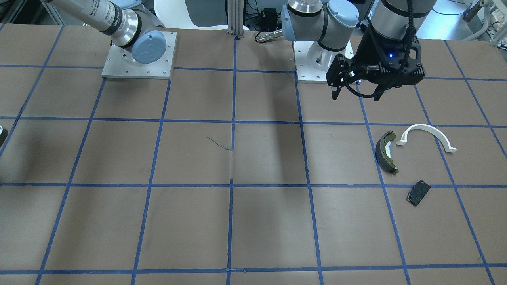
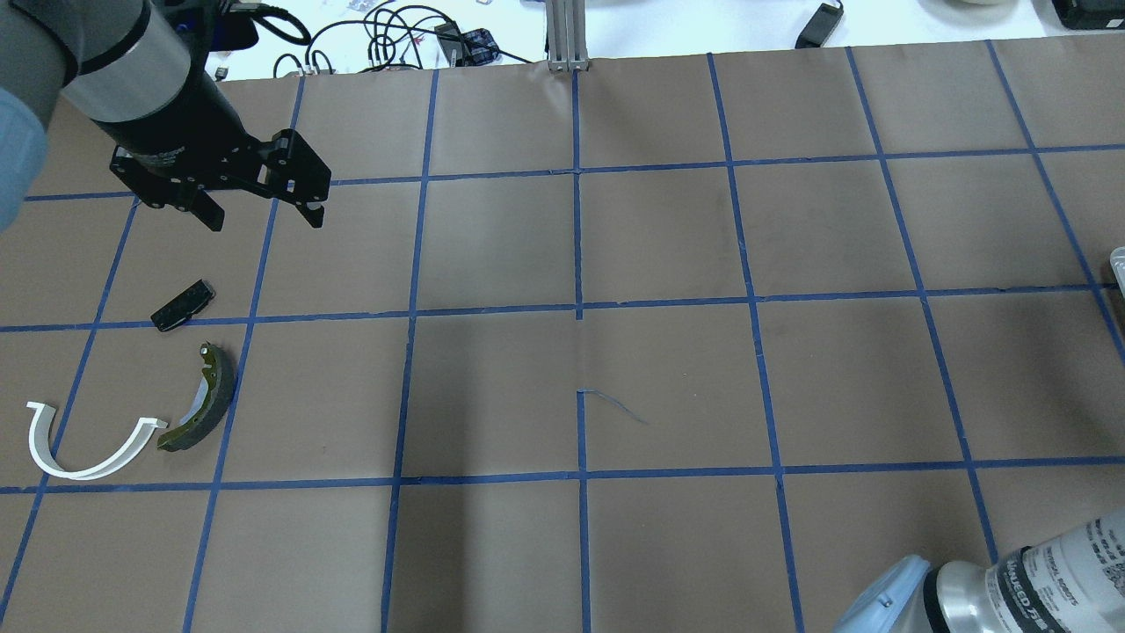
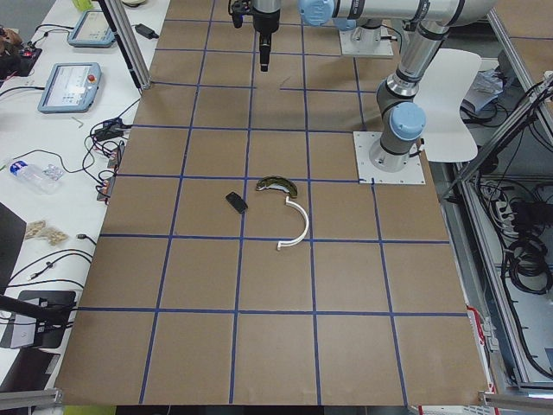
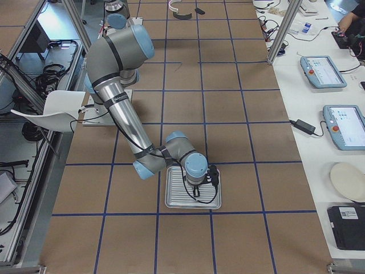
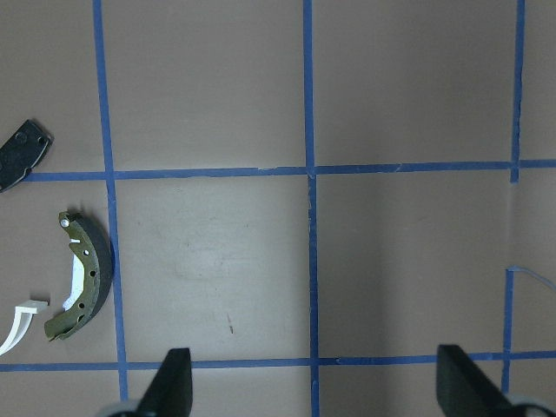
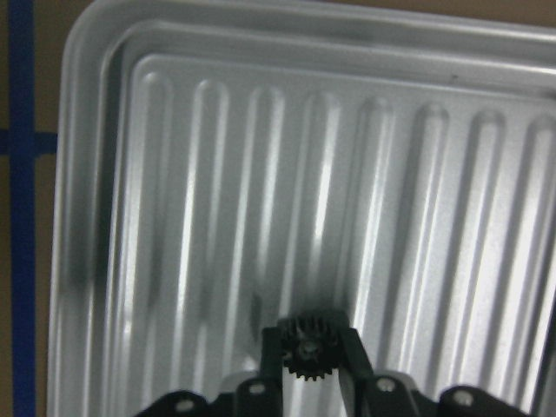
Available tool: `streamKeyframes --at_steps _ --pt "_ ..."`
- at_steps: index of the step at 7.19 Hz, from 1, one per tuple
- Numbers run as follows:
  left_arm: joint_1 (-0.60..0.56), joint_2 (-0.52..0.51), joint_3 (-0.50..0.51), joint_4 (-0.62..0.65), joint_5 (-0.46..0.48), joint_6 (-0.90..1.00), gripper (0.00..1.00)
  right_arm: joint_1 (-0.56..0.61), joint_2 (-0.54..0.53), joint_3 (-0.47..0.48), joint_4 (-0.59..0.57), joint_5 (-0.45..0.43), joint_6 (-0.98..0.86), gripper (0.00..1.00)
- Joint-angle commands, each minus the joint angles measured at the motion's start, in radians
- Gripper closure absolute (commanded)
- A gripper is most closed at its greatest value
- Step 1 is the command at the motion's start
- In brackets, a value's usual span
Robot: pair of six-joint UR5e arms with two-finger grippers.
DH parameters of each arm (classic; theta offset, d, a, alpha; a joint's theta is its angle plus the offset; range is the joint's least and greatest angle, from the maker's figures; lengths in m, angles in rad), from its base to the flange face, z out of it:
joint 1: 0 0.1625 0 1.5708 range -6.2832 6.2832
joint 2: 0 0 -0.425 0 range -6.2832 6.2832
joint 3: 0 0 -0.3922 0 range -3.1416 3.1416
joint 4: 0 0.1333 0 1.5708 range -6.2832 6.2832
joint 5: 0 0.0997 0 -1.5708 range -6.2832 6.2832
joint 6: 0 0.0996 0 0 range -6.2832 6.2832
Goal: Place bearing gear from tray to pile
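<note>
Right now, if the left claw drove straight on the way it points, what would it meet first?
Probably bare table: the left claw points down, open, and the brake shoe lies outside its fingers. Height is unclear.

Brown table (image 2: 668,237) with blue tape grid (image 2: 577,246), white chair (image 3: 458,121) beside it, teach pendant (image 4: 320,71) on side bench (image 4: 308,97)
</note>
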Motion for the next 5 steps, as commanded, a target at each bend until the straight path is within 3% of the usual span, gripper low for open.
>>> streamKeyframes --at_steps 1,2,5 --pt "0.000 0.000 0.001 -0.002 0.000 0.000 0.00 0.014 -0.077 0.001 0.052 0.005 0.020 1.00" --pt "0.000 0.000 -0.001 0.000 0.000 0.000 0.00 0.064 -0.136 0.001 0.104 0.017 0.025 1.00" --pt "0.000 0.002 -0.001 -0.002 0.000 0.000 0.00 0.416 -0.298 0.010 0.312 0.001 0.259 1.00"
